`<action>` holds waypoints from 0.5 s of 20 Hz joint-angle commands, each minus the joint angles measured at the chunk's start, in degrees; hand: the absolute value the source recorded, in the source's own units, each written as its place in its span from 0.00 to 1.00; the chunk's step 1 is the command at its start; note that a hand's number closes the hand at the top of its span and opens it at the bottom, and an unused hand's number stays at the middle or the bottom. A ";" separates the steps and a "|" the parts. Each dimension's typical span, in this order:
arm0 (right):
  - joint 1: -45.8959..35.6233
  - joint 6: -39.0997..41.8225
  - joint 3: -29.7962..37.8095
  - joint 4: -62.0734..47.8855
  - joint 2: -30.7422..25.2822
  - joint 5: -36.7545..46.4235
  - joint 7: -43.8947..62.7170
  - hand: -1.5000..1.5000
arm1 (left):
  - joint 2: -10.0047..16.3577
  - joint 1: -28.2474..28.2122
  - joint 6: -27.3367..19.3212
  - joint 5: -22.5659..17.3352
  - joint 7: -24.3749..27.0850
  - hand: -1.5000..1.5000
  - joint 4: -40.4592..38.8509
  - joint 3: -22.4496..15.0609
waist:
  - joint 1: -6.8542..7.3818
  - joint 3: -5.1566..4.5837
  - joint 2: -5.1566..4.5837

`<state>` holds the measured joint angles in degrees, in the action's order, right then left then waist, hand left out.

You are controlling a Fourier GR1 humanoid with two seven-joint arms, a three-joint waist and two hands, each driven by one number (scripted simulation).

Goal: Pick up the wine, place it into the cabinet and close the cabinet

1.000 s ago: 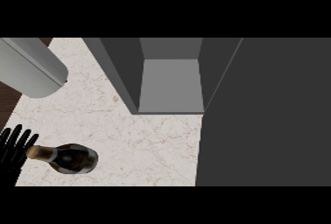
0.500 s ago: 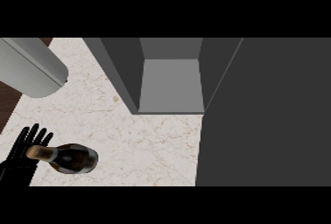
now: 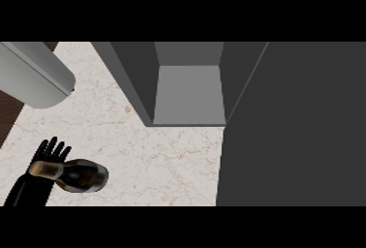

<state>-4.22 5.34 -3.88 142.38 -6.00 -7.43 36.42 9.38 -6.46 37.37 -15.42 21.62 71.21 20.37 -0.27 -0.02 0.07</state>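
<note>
The wine bottle stands upright on the marble counter at the lower left, seen from above, dark with a gold-brown top. My left hand rises from the lower edge just left of it. Its fingers are straight and spread, and the bottle's top overlaps the palm in this view. I cannot tell whether the hand touches the bottle. The grey cabinet stands open at the top middle with a bare inside. My right hand does not show.
The cabinet's dark open door fills the right side from top to bottom. A large light-grey rounded cylinder lies at the upper left. Dark wood borders the counter's left edge.
My left hand has slid right from the view's left edge until it sits against the bottle's neck. The bottle, cabinet and door have not moved.
</note>
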 commanded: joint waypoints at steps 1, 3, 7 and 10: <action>4.51 -0.23 -2.05 8.47 1.43 -2.18 1.83 0.00 | 0.81 0.27 1.20 2.11 4.22 0.00 -4.90 0.16 | -0.03 0.00 0.01; -2.66 -1.57 2.18 6.28 -0.71 -4.84 5.95 0.00 | 1.27 -1.62 2.35 0.31 2.95 0.00 -2.58 0.31 | 0.32 0.01 0.00; 0.41 -2.13 -2.40 10.69 0.74 -2.19 7.54 0.00 | 1.60 1.80 1.91 5.72 11.18 0.00 -11.96 -0.61 | -0.16 -0.06 0.03; 4.67 1.05 -1.87 7.65 1.44 -1.79 0.99 0.00 | 1.52 6.11 -0.91 3.70 6.62 0.00 -12.84 -0.73 | -0.07 0.01 -0.01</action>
<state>-3.64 5.92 -4.31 142.41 -5.36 -6.92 36.10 10.80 -2.66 36.02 -11.92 26.73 61.31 19.87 -0.31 -0.02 0.05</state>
